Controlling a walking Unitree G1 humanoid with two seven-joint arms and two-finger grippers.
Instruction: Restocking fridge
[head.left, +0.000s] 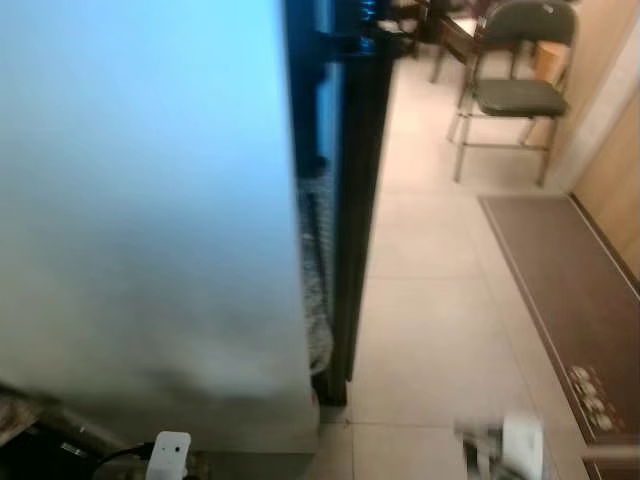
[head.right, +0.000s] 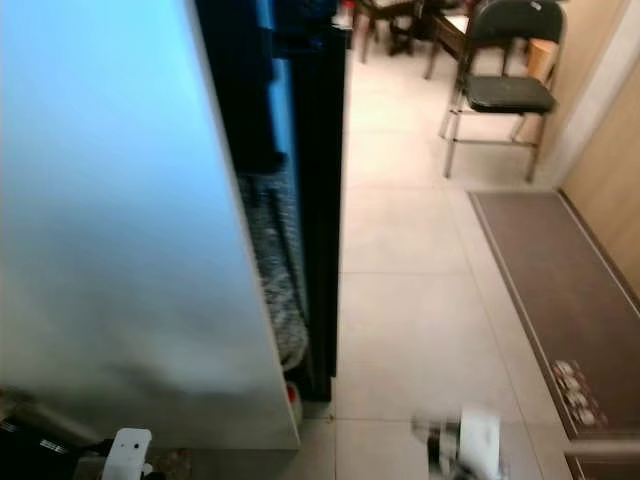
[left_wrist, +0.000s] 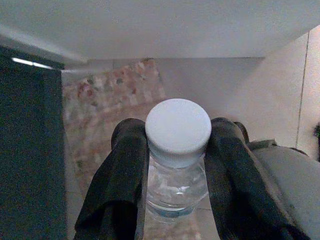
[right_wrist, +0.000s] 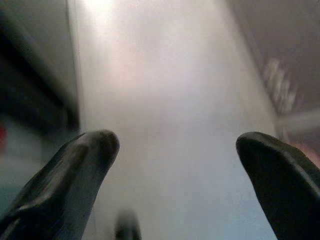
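A clear water bottle (left_wrist: 177, 185) with a white cap (left_wrist: 178, 131) is clamped between the two black fingers (left_wrist: 120, 190) of my left gripper (left_wrist: 175, 165), just below the cap. The white fridge side (head.left: 150, 200) takes up the left of the eye views, with its dark open front edge (head.left: 345, 200) beside it. The white housing of my left gripper shows low at the bottom left of the left eye view. My right gripper (right_wrist: 175, 150) hangs open over the pale floor, nothing between its fingertips (right_wrist: 85, 155); its blurred arm (head.left: 505, 445) sits at the bottom right.
Pale tiled floor (head.left: 430, 300) stretches to the right of the fridge. A brown mat (head.left: 570, 290) lies along the right wall. A dark folding chair (head.left: 515, 80) and table legs stand at the far back. A patterned cloth (left_wrist: 105, 110) lies beyond the bottle.
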